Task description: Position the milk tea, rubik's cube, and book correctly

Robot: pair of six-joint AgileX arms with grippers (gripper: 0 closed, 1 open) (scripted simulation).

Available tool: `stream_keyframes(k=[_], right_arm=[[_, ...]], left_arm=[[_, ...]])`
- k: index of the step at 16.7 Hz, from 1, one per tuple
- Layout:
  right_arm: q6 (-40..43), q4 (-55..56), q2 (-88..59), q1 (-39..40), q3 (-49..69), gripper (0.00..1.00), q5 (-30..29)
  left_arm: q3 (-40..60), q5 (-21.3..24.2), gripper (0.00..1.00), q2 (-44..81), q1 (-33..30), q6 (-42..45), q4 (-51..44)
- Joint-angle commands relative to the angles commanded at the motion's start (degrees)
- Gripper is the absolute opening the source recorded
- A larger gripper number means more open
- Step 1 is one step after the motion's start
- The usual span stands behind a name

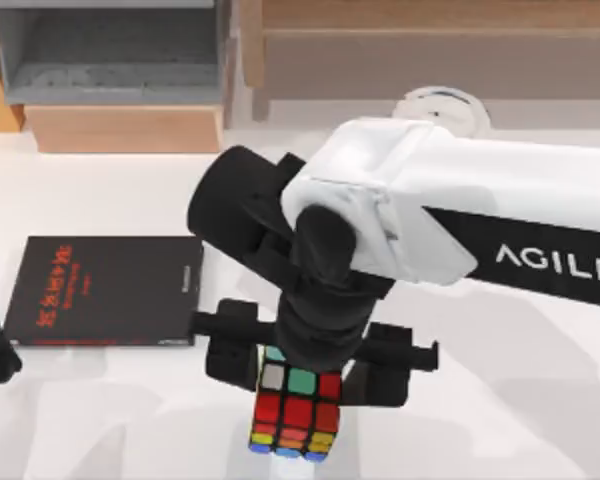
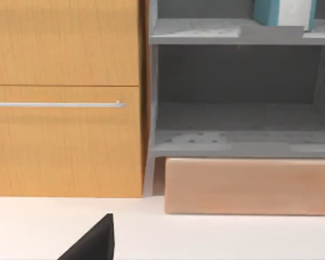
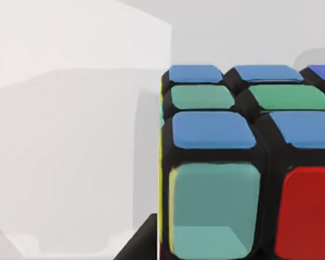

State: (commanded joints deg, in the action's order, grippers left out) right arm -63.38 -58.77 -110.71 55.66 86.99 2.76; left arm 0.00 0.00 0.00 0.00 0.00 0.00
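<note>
- The right arm reached from the top view's right across the white table (image 1: 100,400), its black wrist pointing down near the front centre.
- The right claw (image 1: 298,375) stood over the small black-framed rubik's cube (image 1: 294,415) with red, green, yellow, white and orange squares; the wrist covered the cube's rear part. Black finger parts sat at the cube's left and right sides, but whether they pressed on it could not be told.
- In the right wrist view the rubik's cube (image 3: 244,162) appeared very close, showing blue, green, cyan and red squares above the pale table surface.
- The thin rectangular book (image 1: 105,290), black face up with red-orange characters, lay flat on the table at the left, just beside the right arm's wrist and apart from the cube.
- A white domed lid (image 1: 442,105) showed behind the right arm at the table's rear.
- The left arm was at the far left edge; its claw state could not be told.
- The left wrist view faced a wooden cabinet (image 2: 65,97) and a grey shelf (image 2: 238,141).
</note>
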Motion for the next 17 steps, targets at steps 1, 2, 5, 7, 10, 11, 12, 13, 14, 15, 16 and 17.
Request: stream_keyframes(k=[1, 2, 5, 7, 10, 11, 12, 13, 14, 15, 16, 17], right_arm=[[2.16, 2.20, 1.59, -2.40, 0.83, 0.00, 1.60], [4.71, 4.80, 3.45, -5.36, 1.77, 0.00, 3.40], [14.26, 14.47, 9.55, -17.17, 4.45, 0.00, 9.24], [21.74, 21.88, 13.29, -26.82, 5.55, 0.00, 12.77], [33.84, 33.68, 18.25, -42.35, 5.49, 0.00, 16.69], [37.90, 37.62, 19.67, -47.49, 4.93, 0.00, 17.52], [41.85, 41.52, 20.87, -52.50, 4.16, 0.00, 18.12], [45.61, 45.33, 21.77, -57.25, 3.19, 0.00, 18.49], [49.13, 49.00, 22.34, -61.64, 2.07, 0.00, 18.64], [52.33, 52.49, 22.59, -65.58, 0.87, 0.00, 18.61], [55.15, 55.73, 22.65, -68.98, -0.34, 0.00, 18.44], [57.52, 58.57, 22.55, -71.73, -1.46, 0.00, 18.17]], left_arm=[[0.00, 0.00, 1.00, 0.00, 0.00, 0.00, 0.00], [0.00, 0.00, 1.00, 0.00, 0.00, 0.00, 0.00], [0.00, 0.00, 1.00, 0.00, 0.00, 0.00, 0.00], [0.00, 0.00, 1.00, 0.00, 0.00, 0.00, 0.00], [0.00, 0.00, 1.00, 0.00, 0.00, 0.00, 0.00], [0.00, 0.00, 1.00, 0.00, 0.00, 0.00, 0.00], [0.00, 0.00, 1.00, 0.00, 0.00, 0.00, 0.00], [0.00, 0.00, 1.00, 0.00, 0.00, 0.00, 0.00], [0.00, 0.00, 1.00, 0.00, 0.00, 0.00, 0.00], [0.00, 0.00, 1.00, 0.00, 0.00, 0.00, 0.00], [0.00, 0.00, 1.00, 0.00, 0.00, 0.00, 0.00], [0.00, 0.00, 1.00, 0.00, 0.00, 0.00, 0.00]])
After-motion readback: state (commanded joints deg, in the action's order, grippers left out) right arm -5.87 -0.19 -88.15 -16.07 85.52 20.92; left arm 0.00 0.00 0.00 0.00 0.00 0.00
